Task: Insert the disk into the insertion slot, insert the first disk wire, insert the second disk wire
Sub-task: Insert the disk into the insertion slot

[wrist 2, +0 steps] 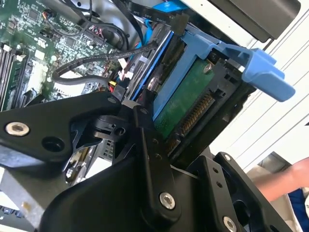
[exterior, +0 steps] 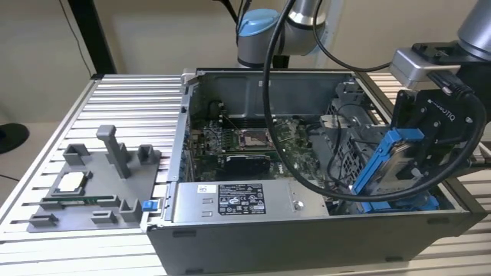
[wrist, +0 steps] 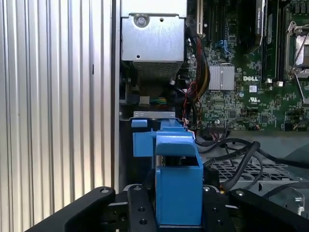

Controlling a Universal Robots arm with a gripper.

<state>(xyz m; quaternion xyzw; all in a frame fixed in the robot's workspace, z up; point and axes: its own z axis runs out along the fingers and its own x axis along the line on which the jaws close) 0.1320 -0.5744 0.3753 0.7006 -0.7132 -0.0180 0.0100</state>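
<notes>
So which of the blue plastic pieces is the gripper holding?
The one framing the disk, tilted over the case; the small blue tab beside the power-supply box stands apart, unheld.

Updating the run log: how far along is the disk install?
Done: the gripper is shut on the disk, held tilted. In hand: the disk hangs above the insertion slot at the exterior view's right end of the case, not seated. Left: seating it, and both wires; the disk's connector is bare, with loose black cables nearby.

Even indoor light. Glare on bench (wrist: pixel 96 159) in first wrist view; hand (wrist 2: pixel 289 181) blurred in second wrist view.
</notes>
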